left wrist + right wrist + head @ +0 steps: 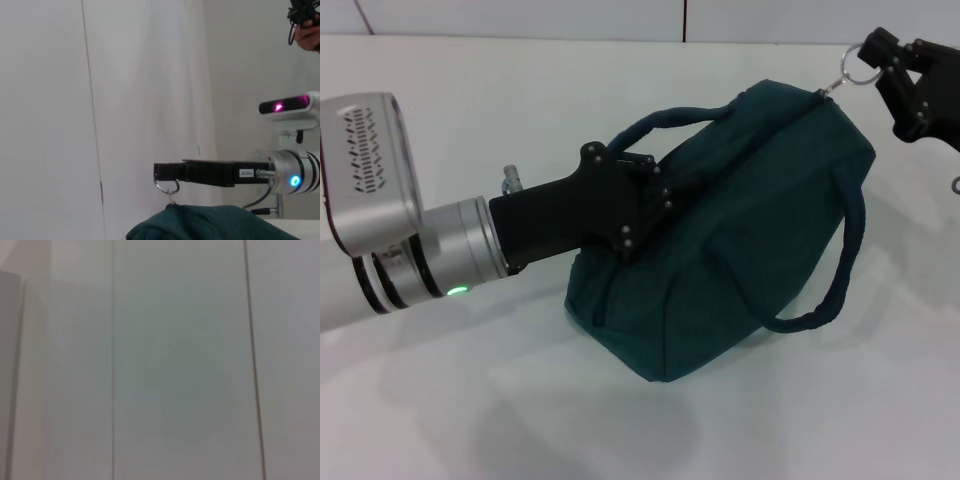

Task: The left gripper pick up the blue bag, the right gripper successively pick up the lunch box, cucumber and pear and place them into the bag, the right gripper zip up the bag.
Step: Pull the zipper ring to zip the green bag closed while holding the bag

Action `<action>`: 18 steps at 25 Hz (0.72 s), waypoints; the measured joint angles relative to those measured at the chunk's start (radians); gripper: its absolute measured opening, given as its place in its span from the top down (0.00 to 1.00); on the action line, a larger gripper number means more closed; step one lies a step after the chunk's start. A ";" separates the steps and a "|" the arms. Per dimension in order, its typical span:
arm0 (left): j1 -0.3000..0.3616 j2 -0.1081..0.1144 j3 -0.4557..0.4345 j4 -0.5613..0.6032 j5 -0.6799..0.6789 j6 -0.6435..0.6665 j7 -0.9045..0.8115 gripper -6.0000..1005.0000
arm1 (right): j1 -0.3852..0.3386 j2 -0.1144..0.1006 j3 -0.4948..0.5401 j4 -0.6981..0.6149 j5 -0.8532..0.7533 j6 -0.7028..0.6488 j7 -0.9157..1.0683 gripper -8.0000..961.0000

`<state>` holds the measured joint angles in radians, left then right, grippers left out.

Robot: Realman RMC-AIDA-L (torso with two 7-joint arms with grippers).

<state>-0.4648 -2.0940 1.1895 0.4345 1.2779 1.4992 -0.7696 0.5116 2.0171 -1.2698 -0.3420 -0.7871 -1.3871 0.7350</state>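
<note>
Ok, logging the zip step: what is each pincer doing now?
Left pincer: shut on the blue bag, at the top edge.
Right pincer: shut on the zipper ring.

White tabletop and pale wall panels

The tabletop [470, 400] is plain white and carries soft shadows. Behind it stands a white wall [520, 18] cut by thin dark seams; the wrist views show more of these pale panels [180, 360], again split by narrow vertical lines.
</note>
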 joint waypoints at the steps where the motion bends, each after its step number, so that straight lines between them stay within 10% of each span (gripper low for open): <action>1: 0.002 0.000 0.000 0.000 -0.001 0.000 0.001 0.95 | 0.000 0.000 0.003 0.004 0.001 0.008 0.003 0.97; 18: 0.017 0.003 -0.001 0.001 -0.042 0.048 0.030 0.95 | -0.044 -0.006 0.033 0.020 0.002 -0.007 0.022 0.91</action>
<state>-0.4482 -2.0913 1.1885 0.4357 1.2363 1.5470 -0.7392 0.4678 2.0108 -1.2366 -0.3224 -0.7852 -1.3944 0.7572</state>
